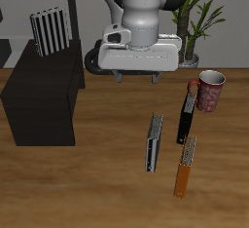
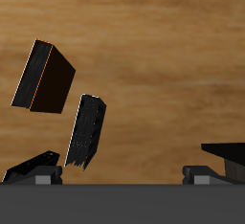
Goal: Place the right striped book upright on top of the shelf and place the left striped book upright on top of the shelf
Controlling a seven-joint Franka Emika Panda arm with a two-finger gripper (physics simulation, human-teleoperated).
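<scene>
One striped book (image 1: pixel 49 32) stands upright on the flat top of the black shelf (image 1: pixel 39 100). The left striped book (image 1: pixel 154 141) stands upright on the wooden table; it also shows in the wrist view (image 2: pixel 86 130). My gripper (image 1: pixel 137 78) is open and empty. It hangs above the table, farther back than the left striped book and between it and the shelf. In the wrist view the gripper (image 2: pixel 129 161) has its fingertips (image 2: pixel 33 166) spread wide, with the book just off one of them.
A black book (image 1: pixel 185 115) and an orange book (image 1: pixel 185 166) stand beside the striped book; the orange book shows in the wrist view (image 2: pixel 43 77). A red mug (image 1: pixel 210 91) and a potted plant (image 1: pixel 195 18) stand farther back.
</scene>
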